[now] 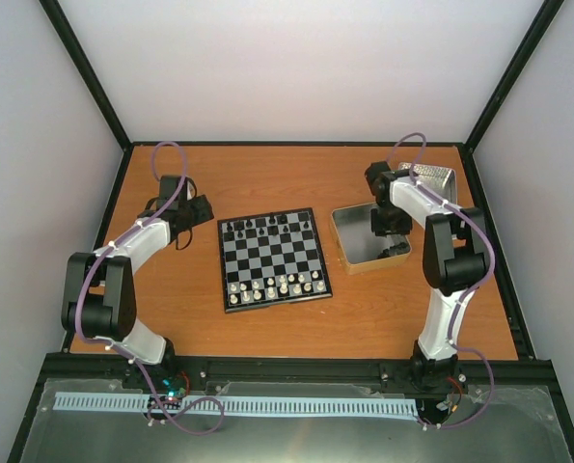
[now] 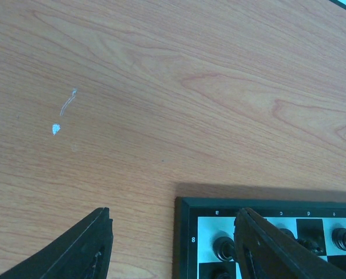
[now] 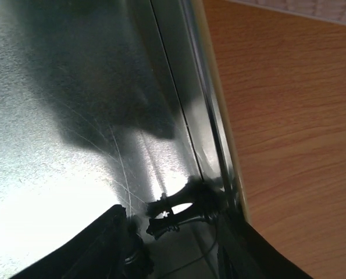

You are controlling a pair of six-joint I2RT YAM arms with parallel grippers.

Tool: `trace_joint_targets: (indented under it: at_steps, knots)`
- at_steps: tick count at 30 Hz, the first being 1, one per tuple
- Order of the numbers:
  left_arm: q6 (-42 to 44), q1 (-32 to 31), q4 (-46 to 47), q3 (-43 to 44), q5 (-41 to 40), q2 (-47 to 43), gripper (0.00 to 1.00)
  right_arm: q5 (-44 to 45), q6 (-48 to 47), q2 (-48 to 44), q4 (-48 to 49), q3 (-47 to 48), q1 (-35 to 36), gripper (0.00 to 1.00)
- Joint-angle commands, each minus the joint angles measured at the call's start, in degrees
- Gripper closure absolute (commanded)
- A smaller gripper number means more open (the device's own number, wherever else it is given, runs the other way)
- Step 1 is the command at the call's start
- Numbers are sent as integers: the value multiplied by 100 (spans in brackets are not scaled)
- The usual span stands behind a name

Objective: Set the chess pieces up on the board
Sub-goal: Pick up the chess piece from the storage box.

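The board (image 1: 272, 260) lies mid-table. Several black chess pieces (image 1: 267, 228) stand on its far row and white ones on its near rows. My left gripper (image 1: 196, 206) hovers open and empty at the board's far-left corner (image 2: 187, 232). Its fingers (image 2: 74, 250) straddle the border, and a black piece (image 2: 224, 247) stands on the corner square beside the right finger. My right gripper (image 1: 388, 234) is down inside a metal tin (image 1: 359, 236). It is open, with a black piece (image 3: 181, 216) lying on its side against the tin wall (image 3: 210, 116) between the fingers (image 3: 91, 250).
A second metal tin (image 1: 433, 179) sits at the back right behind the right arm. Another dark piece base (image 3: 135, 258) shows beside the right gripper's left finger. Black frame rails edge the table, and bare wood (image 2: 161, 87) lies left of the board.
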Motion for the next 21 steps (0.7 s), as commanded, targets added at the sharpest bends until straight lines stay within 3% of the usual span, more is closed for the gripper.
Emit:
trace_joint_targets:
  at_steps: [1,8,21]
  knots:
    - [122,16,187,71,8,-70,41,1112,-143,-21,-157,-36,372,56]
    - [420,16,-100,133,-400,-204,41,2161,369,398,-670,-113,614,55]
    - [840,22,-142,11,-659,-217,40,1953,728,996,-1141,344,947,50]
